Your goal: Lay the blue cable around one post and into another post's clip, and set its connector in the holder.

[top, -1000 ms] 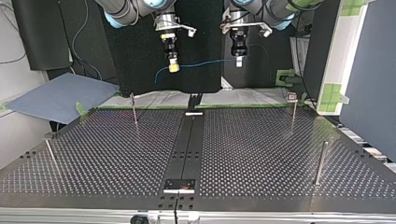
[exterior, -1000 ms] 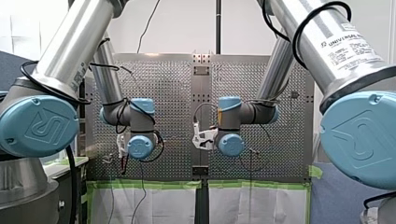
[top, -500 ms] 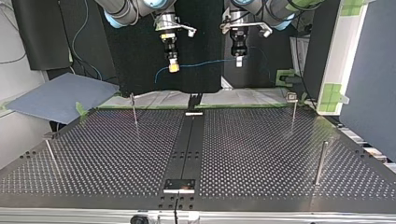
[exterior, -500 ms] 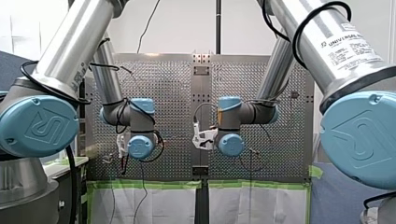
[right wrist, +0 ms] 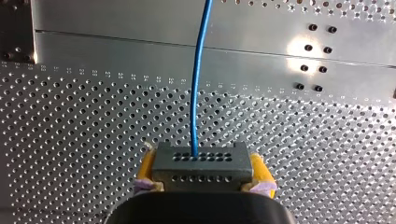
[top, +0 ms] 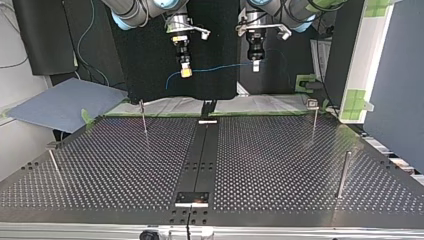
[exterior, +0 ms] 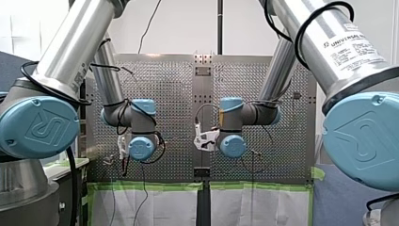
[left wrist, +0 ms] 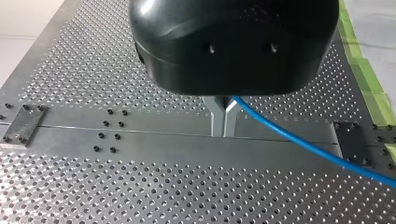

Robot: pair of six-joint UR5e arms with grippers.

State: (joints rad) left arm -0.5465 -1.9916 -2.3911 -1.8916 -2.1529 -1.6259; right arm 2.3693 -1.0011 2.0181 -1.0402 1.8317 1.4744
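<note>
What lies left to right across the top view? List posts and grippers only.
Far-left post → second post → my right gripper → my left gripper → clip-topped post → thick post.

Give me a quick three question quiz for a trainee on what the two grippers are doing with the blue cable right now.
1. True or false: the blue cable hangs in the air between both grippers, touching no post.
2. What does my right gripper clamp between its yellow pads? A) a post B) the grey connector C) nothing
3. Fill in: my left gripper pinches the ____ between its metal fingers.
Key: 1 true. 2 B. 3 blue cable.
</note>
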